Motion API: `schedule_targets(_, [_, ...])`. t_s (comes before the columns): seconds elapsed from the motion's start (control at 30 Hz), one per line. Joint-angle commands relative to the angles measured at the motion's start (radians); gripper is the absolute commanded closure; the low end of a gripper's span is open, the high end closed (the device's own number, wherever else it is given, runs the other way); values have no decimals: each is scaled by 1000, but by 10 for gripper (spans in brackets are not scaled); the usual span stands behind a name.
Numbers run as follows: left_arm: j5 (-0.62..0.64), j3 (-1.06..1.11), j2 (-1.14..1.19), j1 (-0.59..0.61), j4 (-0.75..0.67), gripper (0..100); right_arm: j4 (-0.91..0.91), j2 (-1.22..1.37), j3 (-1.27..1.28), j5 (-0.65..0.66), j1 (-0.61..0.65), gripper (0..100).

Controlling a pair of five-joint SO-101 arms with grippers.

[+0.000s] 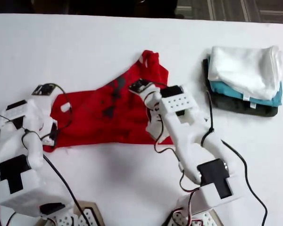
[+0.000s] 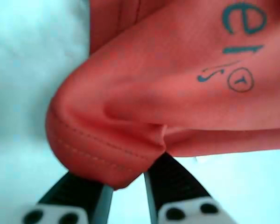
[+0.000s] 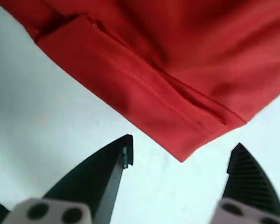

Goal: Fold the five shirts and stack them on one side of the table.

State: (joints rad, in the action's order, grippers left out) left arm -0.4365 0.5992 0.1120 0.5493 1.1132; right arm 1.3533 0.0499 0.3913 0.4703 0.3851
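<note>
Red shirt (image 1: 96,125) is lying at centre, the left gripper (image 2: 126,179) pinching its nine o'clock hem. The right gripper (image 3: 182,154) is hanging spread wide over its edge; a folded stack (image 1: 243,77) is sitting at two o'clock.

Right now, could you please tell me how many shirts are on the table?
4: red shirt spread at the middle of the table; white shirt, teal shirt and dark shirt stacked folded at its right. A fifth may hide underneath.

Crumpled red shirt (image 1: 92,125) centre (three-shirt stack (image 1: 243,77) apart).
</note>
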Motion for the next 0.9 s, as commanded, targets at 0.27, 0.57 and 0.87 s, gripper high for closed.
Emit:
schedule_targets(0.27, [9,-7,6,21,-29,974,-85,124,-8,-5,1,700])
schedule_targets(0.57, [9,-7,6,21,-29,974,-59,-27,-35,-12,-36,985])
schedule_targets(0.87, [9,-7,6,21,-29,974,31,-139,-34,-5,-35,974])
